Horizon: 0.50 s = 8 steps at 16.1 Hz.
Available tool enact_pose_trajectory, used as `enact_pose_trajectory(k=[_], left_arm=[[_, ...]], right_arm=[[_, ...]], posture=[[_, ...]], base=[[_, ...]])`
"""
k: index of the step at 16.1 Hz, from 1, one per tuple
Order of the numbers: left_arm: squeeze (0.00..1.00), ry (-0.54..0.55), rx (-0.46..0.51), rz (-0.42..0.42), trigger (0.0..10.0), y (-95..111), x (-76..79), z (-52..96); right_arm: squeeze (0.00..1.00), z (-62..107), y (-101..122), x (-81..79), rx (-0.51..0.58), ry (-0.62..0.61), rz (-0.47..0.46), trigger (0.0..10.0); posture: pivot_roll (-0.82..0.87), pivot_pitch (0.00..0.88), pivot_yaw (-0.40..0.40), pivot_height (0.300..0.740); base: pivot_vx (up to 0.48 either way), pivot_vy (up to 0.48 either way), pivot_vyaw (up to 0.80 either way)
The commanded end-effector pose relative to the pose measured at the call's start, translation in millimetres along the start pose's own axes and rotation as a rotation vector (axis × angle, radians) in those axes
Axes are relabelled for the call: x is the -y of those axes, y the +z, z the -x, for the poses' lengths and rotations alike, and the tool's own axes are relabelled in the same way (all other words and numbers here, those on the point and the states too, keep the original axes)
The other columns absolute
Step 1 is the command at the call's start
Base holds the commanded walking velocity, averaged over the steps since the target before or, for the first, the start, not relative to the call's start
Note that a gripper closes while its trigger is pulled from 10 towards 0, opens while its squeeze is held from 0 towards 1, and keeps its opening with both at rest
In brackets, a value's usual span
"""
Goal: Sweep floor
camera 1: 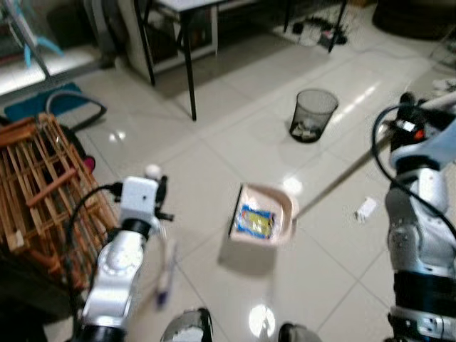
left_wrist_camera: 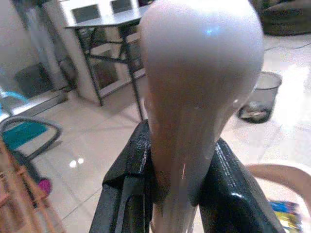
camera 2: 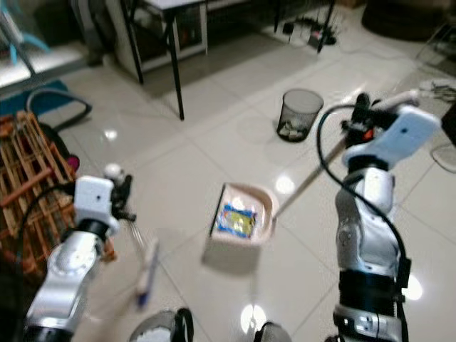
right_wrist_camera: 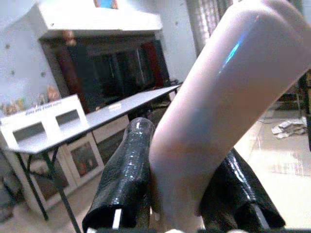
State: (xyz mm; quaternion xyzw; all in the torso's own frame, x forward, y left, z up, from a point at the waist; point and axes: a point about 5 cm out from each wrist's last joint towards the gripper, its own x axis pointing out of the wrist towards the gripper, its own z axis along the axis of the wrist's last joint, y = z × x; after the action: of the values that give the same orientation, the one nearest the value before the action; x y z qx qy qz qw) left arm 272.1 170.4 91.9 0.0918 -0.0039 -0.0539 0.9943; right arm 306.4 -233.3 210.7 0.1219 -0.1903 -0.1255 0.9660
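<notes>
Left hand (left_wrist_camera: 180,194) clamped on broom handle (left_wrist_camera: 194,87); right hand (right_wrist_camera: 180,194) gripping dustpan handle (camera 1: 342,178); dustpan (camera 1: 262,214) held off the floor ahead, between both, handle running toward the right.

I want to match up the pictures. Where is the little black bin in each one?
Left eye view: wire wastebasket stands upper right of centre, beyond the dustpan.
Right eye view: upper middle, past the dustpan.
Left wrist view: at the right edge, behind the broom handle.
Right wrist view: I can't find it.
Shared landmark: the black-legged table.
</notes>
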Motion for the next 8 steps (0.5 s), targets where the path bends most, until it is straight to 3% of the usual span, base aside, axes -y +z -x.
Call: enact_pose_trajectory(k=[1,3,5,8], left_arm=[[0.00,-0.002,0.043,-0.027,10.0,10,2.2,-4.2],[0.00,-0.013,0.053,-0.017,10.0,17,6.5,-12.1],[0.00,0.004,0.055,-0.014,10.0,19,2.9,-17.8],[0.00,0.026,0.036,-0.012,10.0,14,0.0,-13.7]], right_arm=[[0.00,-4.2,16,5.6,0.062,-0.026,-0.006,10.0],[0.00,-5.9,22,7.3,0.051,-0.046,-0.003,10.0],[0.00,-10.4,28,0.4,0.047,-0.030,-0.022,10.0],[0.00,-15.6,30,-0.9,0.043,-0.030,-0.044,10.0]], posture=[[0.02,0.000,0.076,0.740],[0.00,0.000,0.066,0.740],[-0.01,0.000,0.068,0.740],[-0.01,0.000,0.063,0.740]], base=[[0.304,0.000,-0.56],[0.309,0.000,-0.47],[0.309,0.000,0.00],[0.306,0.000,0.00]])
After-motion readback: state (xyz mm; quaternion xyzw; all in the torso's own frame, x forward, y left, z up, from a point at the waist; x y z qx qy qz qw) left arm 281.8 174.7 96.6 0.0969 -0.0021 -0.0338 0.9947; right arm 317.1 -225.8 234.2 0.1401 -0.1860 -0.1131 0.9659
